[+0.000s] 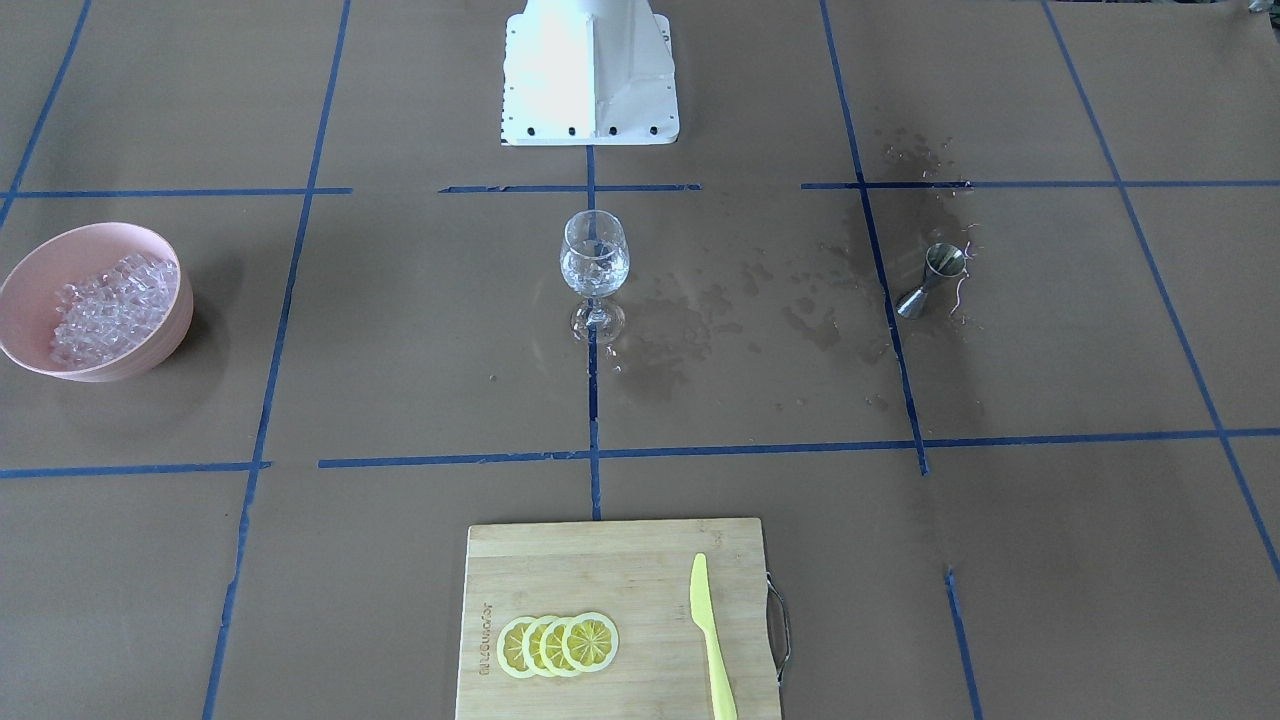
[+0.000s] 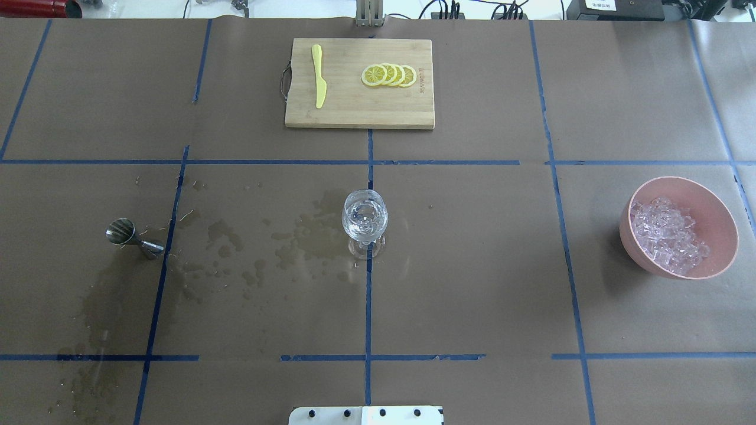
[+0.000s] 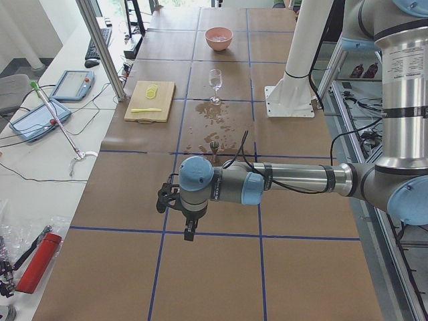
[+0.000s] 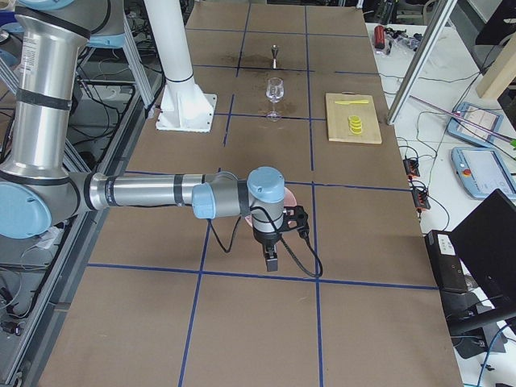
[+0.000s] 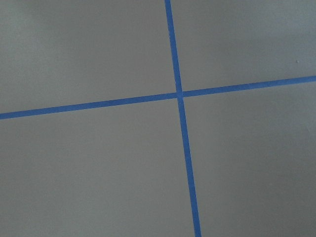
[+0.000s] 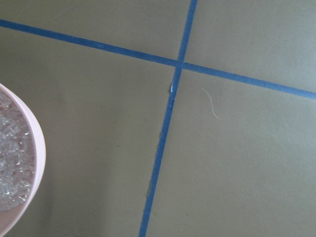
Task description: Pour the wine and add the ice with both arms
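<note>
Whether the left gripper [image 3: 189,232] and the right gripper [image 4: 272,262] are open cannot be told; nothing is seen held. The ice [image 2: 667,236] is heaped in the pink bowl [image 2: 717,212] just beside the right one. Farther, between both, clear contents, perhaps wine [image 2: 364,213], are seen in the glass [image 2: 366,233]. Pouring is judged done; next, ice must be grasped.

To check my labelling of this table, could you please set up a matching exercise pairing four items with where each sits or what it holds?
Things:
1. wine glass
2. jigger
3. pink bowl
4. lemon slices

Places or states:
A. on the cutting board, near the yellow knife
B. holds a heap of ice
C. upright on the centre tape line
D. beside wet stains, on the robot's left side

Pairs: 1-C, 2-D, 3-B, 4-A.
</note>
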